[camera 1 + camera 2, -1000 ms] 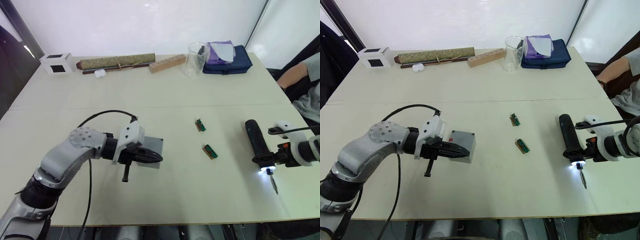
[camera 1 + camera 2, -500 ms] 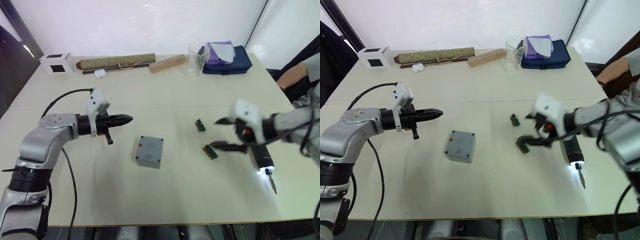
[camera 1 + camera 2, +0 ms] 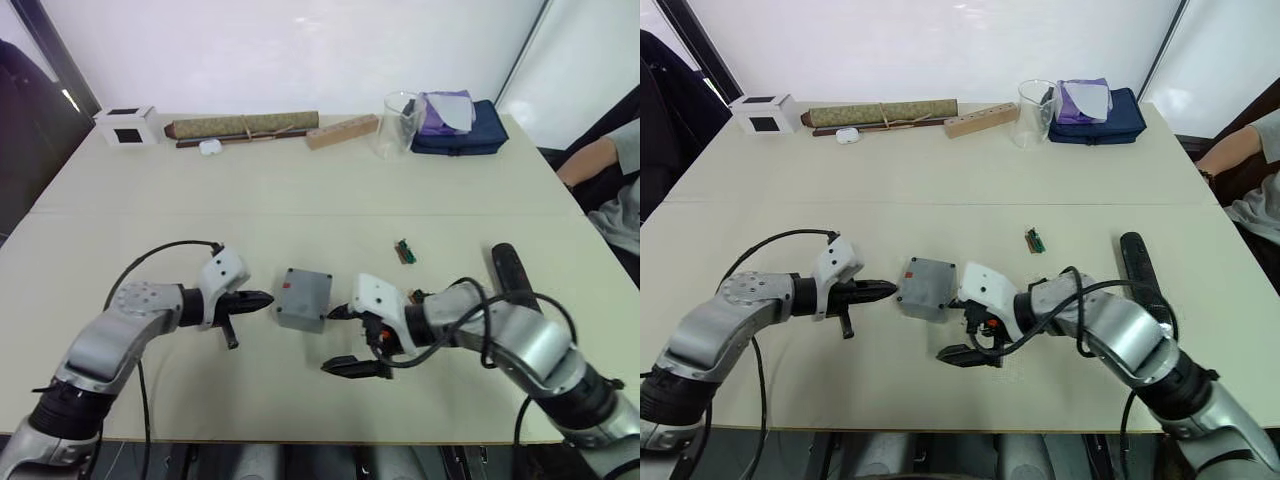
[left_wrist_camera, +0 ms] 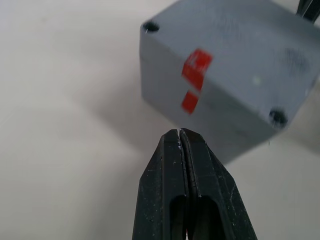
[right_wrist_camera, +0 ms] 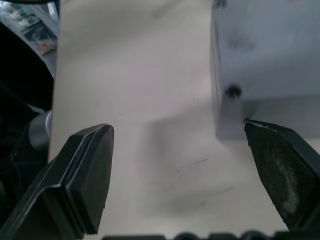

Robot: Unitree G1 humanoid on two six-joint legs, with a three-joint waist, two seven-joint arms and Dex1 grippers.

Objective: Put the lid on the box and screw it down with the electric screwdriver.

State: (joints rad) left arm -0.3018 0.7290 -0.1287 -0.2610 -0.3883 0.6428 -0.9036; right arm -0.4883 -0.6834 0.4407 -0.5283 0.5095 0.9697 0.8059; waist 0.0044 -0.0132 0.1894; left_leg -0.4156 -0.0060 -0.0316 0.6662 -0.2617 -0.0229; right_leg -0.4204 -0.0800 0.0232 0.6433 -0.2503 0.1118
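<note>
We see the tabletop (image 3: 120, 230) with the box (image 3: 304, 298) at the centre of the head views, lid on. The electric screwdriver (image 3: 508, 277) lies at centre right, well apart. Our left tool (image 3: 262, 299), fingers pressed together, points at the box from just beside it; the left wrist view adds a red mark (image 4: 196, 80) and corner screw holes. Our right tool (image 3: 958, 328) gapes wide, one finger (image 5: 285, 172) near the box's corner.
</note>
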